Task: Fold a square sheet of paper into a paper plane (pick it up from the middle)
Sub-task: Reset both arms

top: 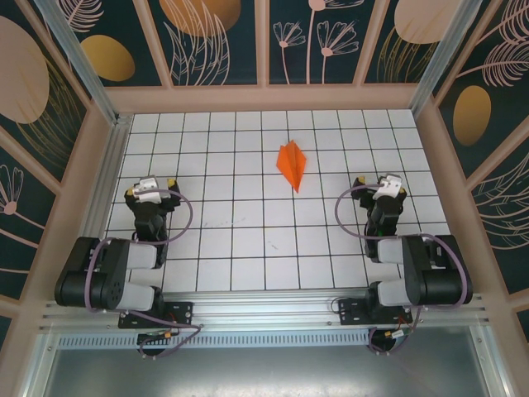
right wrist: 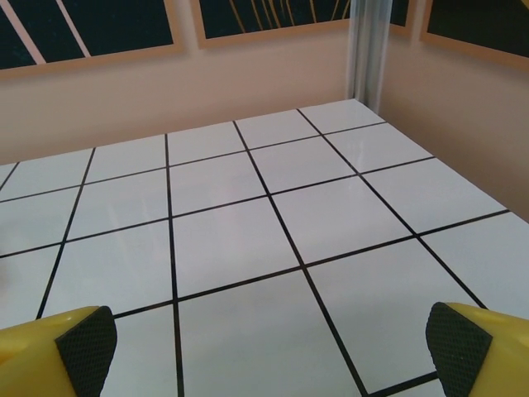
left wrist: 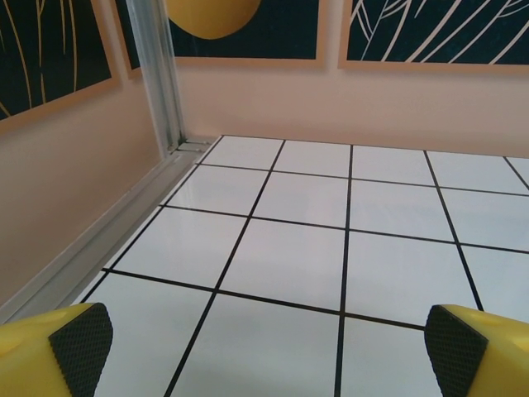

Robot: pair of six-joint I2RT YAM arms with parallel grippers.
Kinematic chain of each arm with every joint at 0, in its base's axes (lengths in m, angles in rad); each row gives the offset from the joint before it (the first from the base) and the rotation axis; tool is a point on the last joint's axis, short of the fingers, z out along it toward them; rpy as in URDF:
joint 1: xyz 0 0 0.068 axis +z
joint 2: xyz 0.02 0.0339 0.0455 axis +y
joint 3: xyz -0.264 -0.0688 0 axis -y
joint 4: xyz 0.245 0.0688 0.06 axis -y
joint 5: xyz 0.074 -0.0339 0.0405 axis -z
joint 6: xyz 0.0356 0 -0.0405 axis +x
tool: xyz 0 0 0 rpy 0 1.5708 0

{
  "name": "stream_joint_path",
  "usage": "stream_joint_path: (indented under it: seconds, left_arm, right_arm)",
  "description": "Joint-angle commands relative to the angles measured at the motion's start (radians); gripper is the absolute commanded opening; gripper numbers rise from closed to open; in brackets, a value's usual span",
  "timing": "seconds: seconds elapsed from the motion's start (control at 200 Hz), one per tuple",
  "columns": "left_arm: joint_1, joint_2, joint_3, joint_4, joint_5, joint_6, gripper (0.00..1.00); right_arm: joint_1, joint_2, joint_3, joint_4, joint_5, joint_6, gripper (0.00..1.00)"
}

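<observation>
The bright orange paper lies folded as a narrow pointed paper plane (top: 292,164) on the white grid table, in the far middle, its tip pointing toward the arms. My left gripper (top: 151,184) hovers at the left side of the table, well apart from the plane. Its yellow fingers with black pads (left wrist: 78,347) stand wide open over bare tiles (left wrist: 269,347). My right gripper (top: 380,180) sits to the right of the plane, several tiles away. It is also open (right wrist: 273,347), with nothing between its pads (right wrist: 459,347).
Peach-coloured walls (top: 264,98) with dark floral panels enclose the table on three sides. An aluminium rail (left wrist: 161,83) runs up the far left corner, and another post (right wrist: 368,50) stands in the far right corner. Both arm bases (top: 264,306) line the near edge.
</observation>
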Motion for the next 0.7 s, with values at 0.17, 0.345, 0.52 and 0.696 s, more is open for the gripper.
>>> stream_joint_path:
  seconds: [0.17, 0.345, 0.52, 0.696]
  left_arm:
    - [0.029, 0.118, 0.015, 0.197, 0.073, -0.020, 0.98]
    - [0.030, 0.120, 0.021, 0.186, 0.056, -0.025, 0.99]
    - [0.029, 0.121, 0.012, 0.203, 0.020, -0.031, 0.99]
    - [0.030, 0.119, 0.009, 0.208, 0.030, -0.028, 0.99]
  right_arm:
    - [-0.015, 0.137, -0.004, 0.207, -0.071, -0.009, 0.99]
    - [-0.034, 0.149, 0.012, 0.182, -0.086, 0.011, 0.99]
    - [-0.034, 0.148, 0.016, 0.175, -0.088, 0.012, 0.99]
    - [-0.035, 0.147, 0.015, 0.175, -0.091, 0.011, 0.99]
